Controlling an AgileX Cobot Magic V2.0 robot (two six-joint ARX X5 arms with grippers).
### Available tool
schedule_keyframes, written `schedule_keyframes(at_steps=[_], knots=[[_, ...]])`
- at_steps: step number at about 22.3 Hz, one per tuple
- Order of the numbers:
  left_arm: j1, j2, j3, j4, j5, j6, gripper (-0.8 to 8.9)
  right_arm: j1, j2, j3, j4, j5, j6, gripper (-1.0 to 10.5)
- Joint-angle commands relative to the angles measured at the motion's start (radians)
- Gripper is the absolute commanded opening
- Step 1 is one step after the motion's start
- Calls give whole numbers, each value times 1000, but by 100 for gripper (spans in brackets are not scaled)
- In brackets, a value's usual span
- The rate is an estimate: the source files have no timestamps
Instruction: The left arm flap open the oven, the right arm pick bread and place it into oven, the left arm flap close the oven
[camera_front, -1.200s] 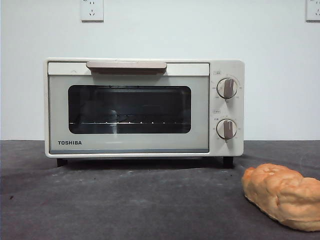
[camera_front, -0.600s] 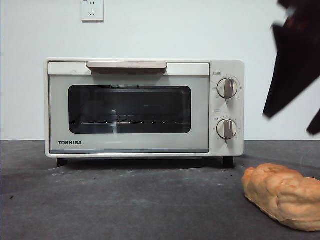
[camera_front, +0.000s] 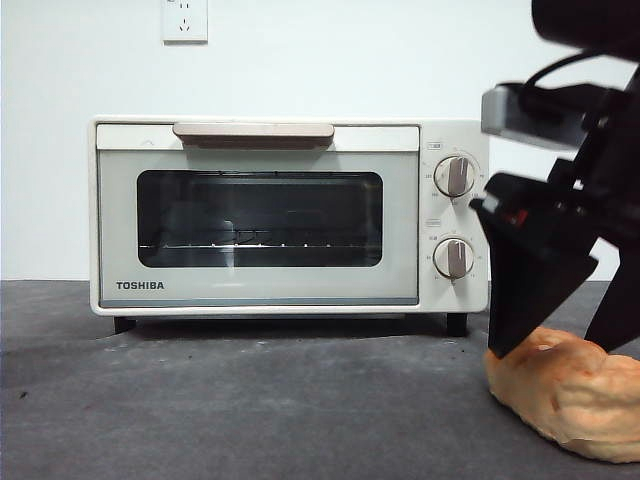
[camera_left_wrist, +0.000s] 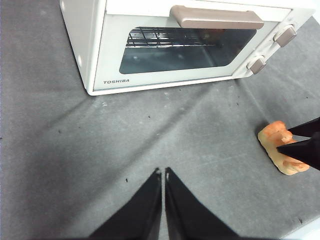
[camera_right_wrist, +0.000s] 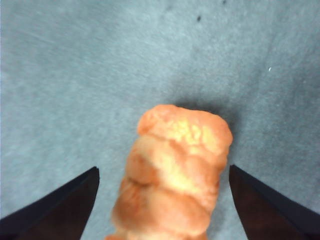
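The bread (camera_front: 566, 400), a lumpy golden-orange loaf, lies on the dark grey table (camera_front: 250, 400) at the near right, in front of and to the right of the oven's knob side. The right gripper (camera_right_wrist: 162, 200) is directly over it, jaws spread wide on either side of the loaf with a gap at each flank; in the front view one black jaw tip reaches down to the loaf's left end, and whether it touches cannot be told. The Toshiba toaster oven (camera_front: 288, 215) stands farther back at centre, its dark glass door (camera_front: 258, 218) closed, the beige bar handle (camera_front: 253, 131) along the top edge and the wire rack (camera_left_wrist: 165, 37) visible behind the glass. Two round knobs (camera_front: 454, 176) sit on its right panel. The left gripper (camera_left_wrist: 163, 176) hovers over bare table in front of the oven, its jaws pressed together on nothing.
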Motion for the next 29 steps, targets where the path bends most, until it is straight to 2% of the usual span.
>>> schedule_keyframes(at_steps=[1, 6, 9, 16, 20, 24, 29], knots=[[-3, 4, 21, 6, 3, 12, 16, 9, 34, 8, 19, 4, 28, 415], [-3, 4, 21, 6, 3, 12, 16, 11, 85, 8, 21, 1, 32, 334], [-6, 4, 21, 8, 3, 12, 16, 11, 85, 8, 26, 0, 34, 230], [-19, 8, 21, 45, 3, 3, 16, 10, 28, 12, 36, 0, 34, 171], [-53, 40, 21, 166, 3, -80, 16, 10, -74, 13, 23, 0, 34, 171], [-134, 143, 30, 332, 3, -137, 16, 10, -203, 25, -55, 0, 34, 171], [-226, 315, 78, 489, -11, -161, 16, 10, -308, 77, -152, 0, 34, 171]])
